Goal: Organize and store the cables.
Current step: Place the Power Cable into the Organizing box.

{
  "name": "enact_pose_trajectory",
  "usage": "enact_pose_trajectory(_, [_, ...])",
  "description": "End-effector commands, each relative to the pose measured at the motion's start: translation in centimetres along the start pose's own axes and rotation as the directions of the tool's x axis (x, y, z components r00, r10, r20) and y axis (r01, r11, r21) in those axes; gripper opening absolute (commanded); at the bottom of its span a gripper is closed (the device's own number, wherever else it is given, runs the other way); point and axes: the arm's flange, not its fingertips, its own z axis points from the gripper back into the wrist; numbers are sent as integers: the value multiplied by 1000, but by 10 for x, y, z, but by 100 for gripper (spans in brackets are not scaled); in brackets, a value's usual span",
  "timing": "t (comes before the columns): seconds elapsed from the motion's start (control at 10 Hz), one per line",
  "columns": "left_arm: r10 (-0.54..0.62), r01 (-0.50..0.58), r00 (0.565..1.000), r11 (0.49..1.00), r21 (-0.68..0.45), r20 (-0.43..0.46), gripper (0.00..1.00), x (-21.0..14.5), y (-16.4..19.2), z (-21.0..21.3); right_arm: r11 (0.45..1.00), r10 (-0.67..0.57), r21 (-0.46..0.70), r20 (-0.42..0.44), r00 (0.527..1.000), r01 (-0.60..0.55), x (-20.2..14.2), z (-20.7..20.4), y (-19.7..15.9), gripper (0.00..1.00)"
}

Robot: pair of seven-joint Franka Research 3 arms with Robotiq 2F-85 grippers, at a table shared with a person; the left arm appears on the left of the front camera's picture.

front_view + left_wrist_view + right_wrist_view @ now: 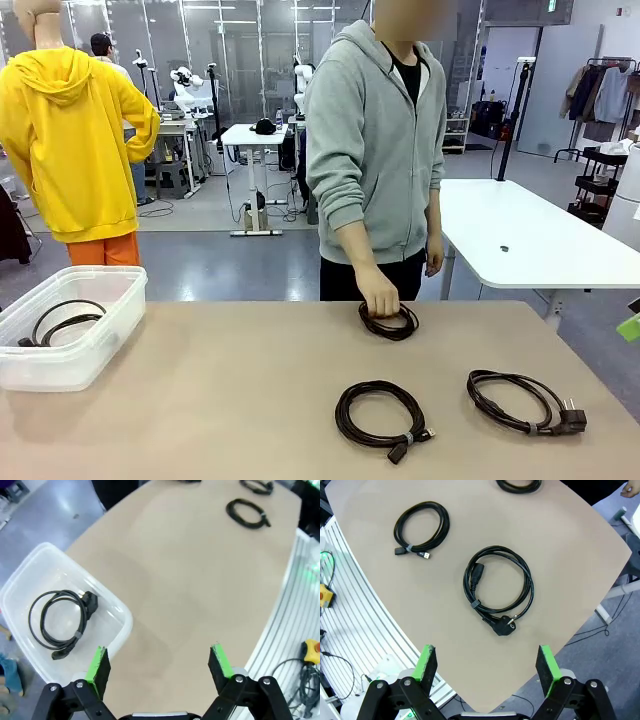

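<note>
On a matte tan table (pixel 200 400) shared with a person, three black cables lie in round coils. At centre is a slim cord (pixel 406 437) with small plugs and a pale band. Toward the robot's right is a glossy power cord (pixel 474 603) with a chunky angled plug. The third coil (pixel 395 330) sits at the far edge, with the person's hand (pixel 378 298) resting on it. A fourth coil (pixel 76 636) rests in a clear, round-cornered plastic bin (pixel 60 365) on the robot's left. The left gripper (pixel 159 655) hangs above the bin's corner and bare tabletop, green-padded fingers spread wide, holding nothing. The right gripper (pixel 486 655), equally wide and empty, hangs over the table edge near the power cord.
</note>
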Motion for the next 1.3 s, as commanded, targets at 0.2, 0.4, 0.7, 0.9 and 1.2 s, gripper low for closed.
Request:
enact_pose_trajectory(0.2, [0, 0, 1000, 1000, 0, 0, 100, 0, 0, 0, 1000, 11, 4, -3, 1000, -11, -1, 2, 0, 100])
enact_pose_trajectory(0.4, [0, 0, 1000, 1000, 0, 0, 100, 0, 0, 0, 1000, 11, 4, -3, 1000, -11, -1, 2, 0, 100])
enact_pose_trajectory(0.7, [0, 0, 1000, 1000, 0, 0, 100, 0, 0, 0, 1000, 11, 4, -3, 1000, -11, -1, 2, 0, 100])
enact_pose_trajectory(0.9, [0, 0, 1000, 1000, 0, 0, 100, 0, 0, 0, 1000, 11, 4, -3, 1000, -11, -1, 2, 0, 100])
enact_pose_trajectory(1.2, [0, 0, 1000, 1000, 0, 0, 100, 0, 0, 0, 1000, 11, 4, -3, 1000, -11, -1, 2, 0, 100])
